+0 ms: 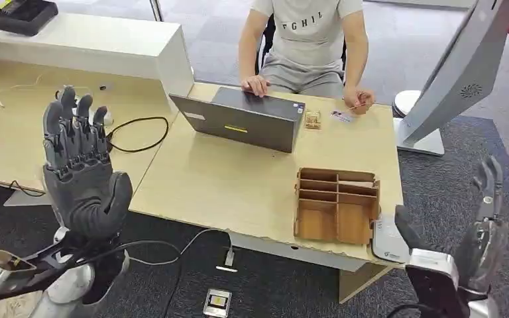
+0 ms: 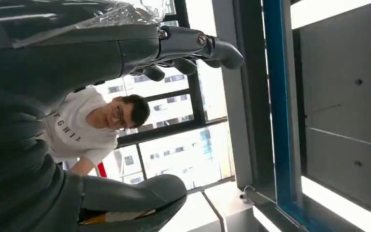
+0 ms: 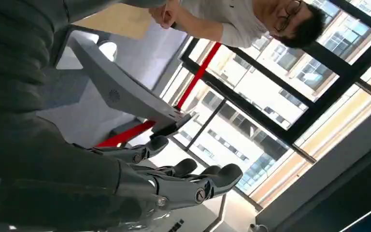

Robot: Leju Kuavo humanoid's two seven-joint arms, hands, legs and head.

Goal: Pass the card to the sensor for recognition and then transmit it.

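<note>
Above the worktop (image 1: pixel 238 192) edge, my left hand (image 1: pixel 83 172) and right hand (image 1: pixel 467 255) stood raised, fingers (image 1: pixel 73 129) extended, apart, holding nothing; the card (image 1: pixel 342 116) lay by the person's hand (image 1: pixel 359 101).

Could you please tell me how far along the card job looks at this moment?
Both robot hands, left hand and right hand, are raised, open and hold nothing. A card lies on the desk by the seated person's hand. That fits either before pickup or after hand-over; no scan is visible.
</note>
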